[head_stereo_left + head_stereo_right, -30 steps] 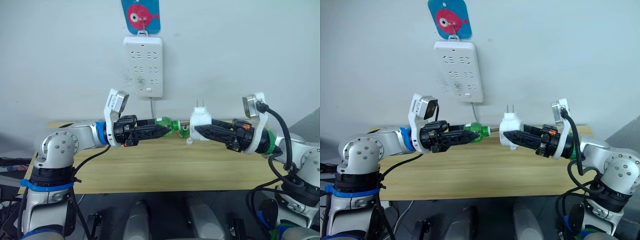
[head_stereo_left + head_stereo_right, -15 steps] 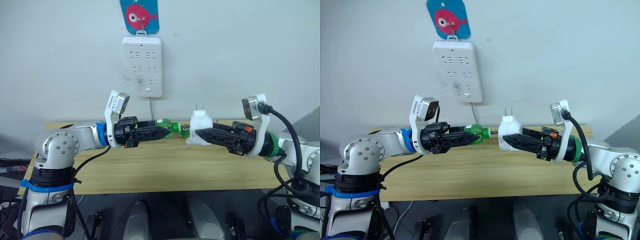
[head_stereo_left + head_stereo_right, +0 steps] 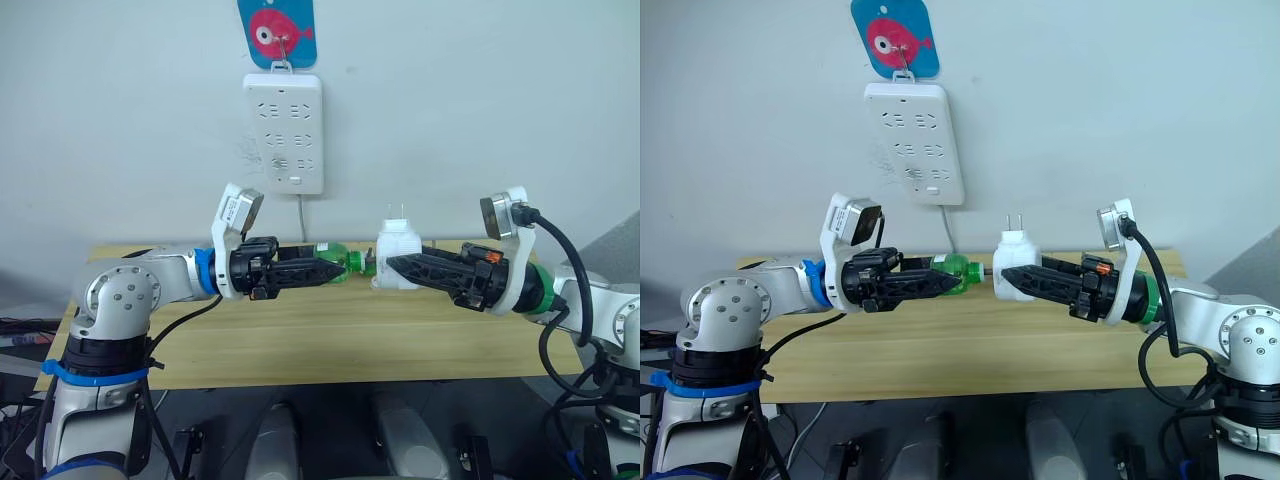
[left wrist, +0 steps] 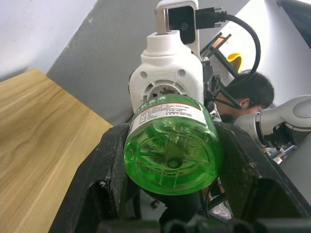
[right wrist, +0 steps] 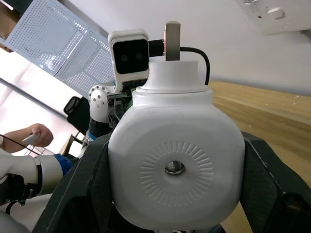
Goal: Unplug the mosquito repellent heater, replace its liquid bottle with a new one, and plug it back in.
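Observation:
Above the wooden table [image 3: 330, 340], my right gripper [image 3: 392, 266] is shut on the white mosquito repellent heater [image 3: 398, 248], its two metal prongs pointing up and its round vent [image 5: 176, 168] facing the right wrist camera. My left gripper [image 3: 338, 268] is shut on a clear green liquid bottle [image 3: 330, 262], held sideways with its neck at the heater's side. The left wrist view looks along the bottle's base [image 4: 170, 160] to the heater [image 4: 167, 80] right behind it. Whether the neck is inside the heater I cannot tell.
A tall white power strip [image 3: 284, 132] hangs on the wall under a blue card with a red fish [image 3: 277, 30], its cable dropping behind the table. A person [image 4: 250, 92] sits behind my right arm in the left wrist view.
Both grippers have closed in a little toward each other, bringing the bottle's neck up to the heater. Their grips are unchanged.

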Robot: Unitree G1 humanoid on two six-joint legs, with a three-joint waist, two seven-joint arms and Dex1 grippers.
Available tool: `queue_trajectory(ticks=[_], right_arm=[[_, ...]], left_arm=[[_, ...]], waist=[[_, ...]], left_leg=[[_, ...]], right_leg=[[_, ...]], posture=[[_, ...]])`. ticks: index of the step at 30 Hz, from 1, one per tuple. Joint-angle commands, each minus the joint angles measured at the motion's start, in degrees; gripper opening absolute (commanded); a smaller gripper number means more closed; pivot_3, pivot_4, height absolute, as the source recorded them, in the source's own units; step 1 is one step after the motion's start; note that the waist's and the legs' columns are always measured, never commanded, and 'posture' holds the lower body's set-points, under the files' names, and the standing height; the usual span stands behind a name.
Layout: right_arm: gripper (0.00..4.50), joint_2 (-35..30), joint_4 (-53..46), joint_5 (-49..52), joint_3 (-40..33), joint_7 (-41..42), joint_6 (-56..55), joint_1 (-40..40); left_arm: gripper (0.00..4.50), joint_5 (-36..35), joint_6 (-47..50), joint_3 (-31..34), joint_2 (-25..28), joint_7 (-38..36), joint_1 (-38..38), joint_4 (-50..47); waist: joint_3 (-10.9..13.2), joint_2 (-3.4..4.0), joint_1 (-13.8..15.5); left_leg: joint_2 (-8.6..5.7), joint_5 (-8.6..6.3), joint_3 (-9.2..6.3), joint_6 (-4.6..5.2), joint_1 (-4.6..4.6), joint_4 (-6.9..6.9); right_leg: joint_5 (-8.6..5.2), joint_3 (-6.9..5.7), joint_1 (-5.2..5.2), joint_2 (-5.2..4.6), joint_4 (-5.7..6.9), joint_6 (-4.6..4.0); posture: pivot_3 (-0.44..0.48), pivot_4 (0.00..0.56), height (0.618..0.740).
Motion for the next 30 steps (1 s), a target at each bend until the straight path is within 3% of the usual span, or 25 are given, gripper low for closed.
queue_trajectory(ticks=[1, 15, 30], right_arm=[[2.97, -1.3, -2.2, 3.5, 1.0, -0.1, -2.7, -0.2], [2.97, -4.1, -3.0, 3.6, 6.1, 1.0, -5.7, -0.6], [2.97, -6.0, -3.4, 6.0, 7.7, 1.9, -6.6, -0.9]], left_arm=[[2.32, -0.8, -0.5, 0.0, -0.3, -0.7, 0.0, -2.0], [2.32, -3.7, 0.7, 0.6, -2.3, 0.7, -0.5, -2.1], [2.32, 0.8, -1.2, -0.5, -2.6, -0.5, -0.3, -1.9]], waist=[[0.0, 0.00, 0.0], [0.0, 0.00, 0.2], [0.0, 0.00, 0.4]], left_leg=[[0.00, 0.00, -0.01, 0.00, 0.00, 0.00], [0.00, 0.00, -0.01, 0.00, -0.02, 0.02], [0.00, 0.00, -0.01, 0.00, -0.02, 0.03]], right_leg=[[0.00, 0.00, 0.00, 0.00, 0.00, 0.00], [0.00, -0.01, 0.00, 0.00, 0.00, 0.00], [0.00, -0.01, 0.00, 0.00, 0.00, -0.01]], posture=[[-0.177, 0.211, 0.736], [-0.173, 0.212, 0.736], [-0.173, 0.213, 0.736]])
